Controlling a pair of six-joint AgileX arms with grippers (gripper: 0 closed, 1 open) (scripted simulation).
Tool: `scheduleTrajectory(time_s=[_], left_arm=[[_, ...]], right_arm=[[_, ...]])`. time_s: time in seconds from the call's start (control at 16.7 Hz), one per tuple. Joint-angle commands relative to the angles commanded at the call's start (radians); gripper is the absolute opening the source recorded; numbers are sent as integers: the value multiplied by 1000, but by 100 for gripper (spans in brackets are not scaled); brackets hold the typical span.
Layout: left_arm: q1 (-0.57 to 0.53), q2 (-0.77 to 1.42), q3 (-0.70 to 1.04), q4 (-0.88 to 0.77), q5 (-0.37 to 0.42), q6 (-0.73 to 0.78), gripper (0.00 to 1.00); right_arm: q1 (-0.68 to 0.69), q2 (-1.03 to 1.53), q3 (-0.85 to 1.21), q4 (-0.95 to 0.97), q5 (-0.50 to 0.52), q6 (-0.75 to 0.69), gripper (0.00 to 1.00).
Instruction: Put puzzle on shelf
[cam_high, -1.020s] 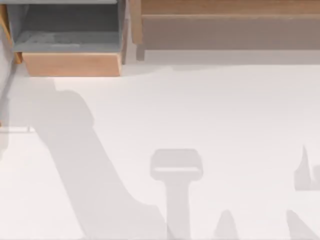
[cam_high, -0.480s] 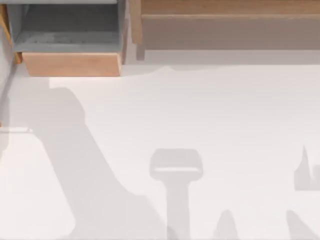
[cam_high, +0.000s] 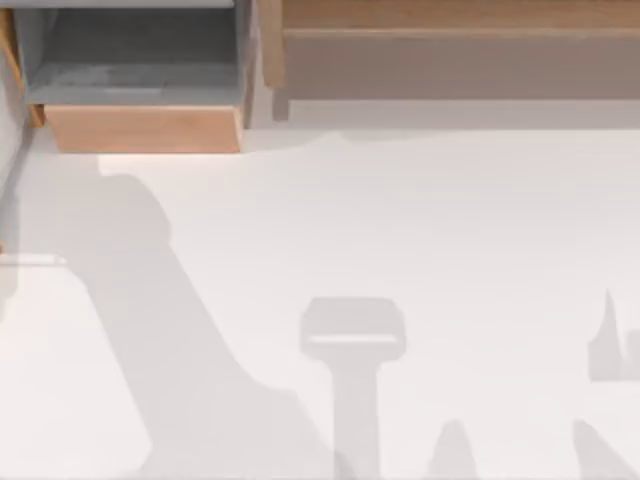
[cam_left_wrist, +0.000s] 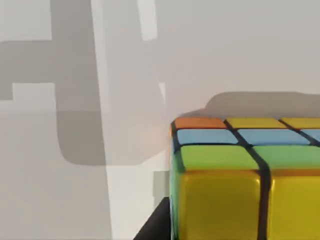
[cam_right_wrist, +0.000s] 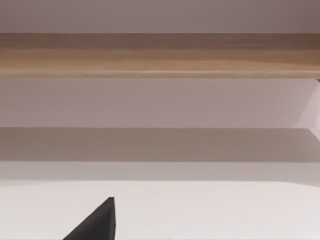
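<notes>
Left wrist view: puzzle (cam_left_wrist: 247, 177) close to cam, dark left gripper finger (cam_left_wrist: 155, 225) beside its lower corner; prob. gripped, can't confirm. White worktop (cam_high: 420, 220) beyond. Right wrist view: dark fingertip (cam_right_wrist: 97, 222) low, facing shelf (cam_right_wrist: 160, 52). Top view: grey-lined box (cam_high: 140, 85) at worktop far-left corner, shelf (cam_high: 450, 50) along far edge.

The shelf (cam_high: 450, 60) runs along the table's (cam_high: 450, 220) far edge (right side), beside a grey-lined box (cam_high: 140, 90).
</notes>
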Motion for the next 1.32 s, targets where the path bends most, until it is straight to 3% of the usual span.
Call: scheduleTrajectory(time_s=[0.18,0.24,0.78,1.32], left_arm=[[0,0,0,0,0,0,2],[0,0,0,0,0,0,0],[3,-1,-1,0,-1,0,0],[-7,-103,-41,-14,-96,-128,0]], right_arm=[[0,0,0,0,0,0,100],[0,0,0,0,0,0,100],[0,0,0,0,0,0,100],[0,0,0,0,0,0,100]])
